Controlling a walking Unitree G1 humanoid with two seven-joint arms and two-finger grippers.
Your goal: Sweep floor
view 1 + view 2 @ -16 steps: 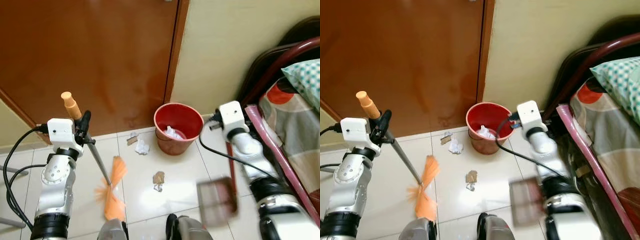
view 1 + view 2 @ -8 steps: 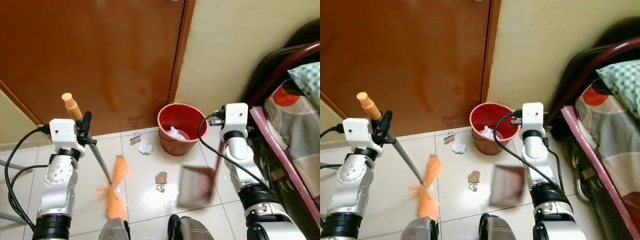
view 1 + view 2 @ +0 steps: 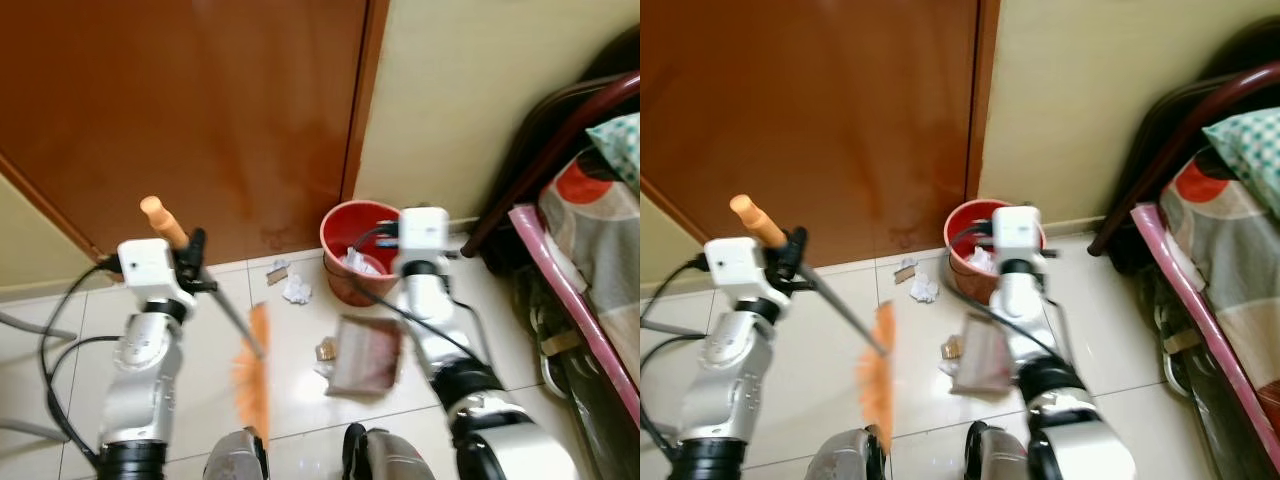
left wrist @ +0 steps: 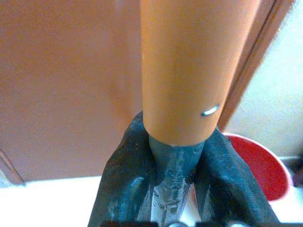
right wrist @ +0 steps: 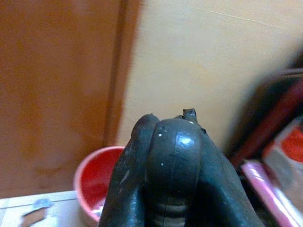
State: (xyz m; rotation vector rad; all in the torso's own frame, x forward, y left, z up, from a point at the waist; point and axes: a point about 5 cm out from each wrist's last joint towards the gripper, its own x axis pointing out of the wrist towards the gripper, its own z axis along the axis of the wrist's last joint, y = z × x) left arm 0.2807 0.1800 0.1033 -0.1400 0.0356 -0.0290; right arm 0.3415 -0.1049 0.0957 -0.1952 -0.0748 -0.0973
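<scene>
A brown wooden door (image 3: 190, 110) stands left of a cream wall (image 3: 470, 90), glossy white floor tiles (image 3: 300, 400) spread below the door, and a bed (image 3: 600, 240) with a patterned cover lies right of it.

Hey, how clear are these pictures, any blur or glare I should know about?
Left eye view: motion blur smears the orange broom head and the dustpan; the tiled floor is glossy with soft glare. Right eye view: the same smear, and the red bucket looks soft. Left wrist view: the broom handle is close and fairly sharp, the door behind it hazy. Right wrist view: dim, with a blurred background.
</scene>
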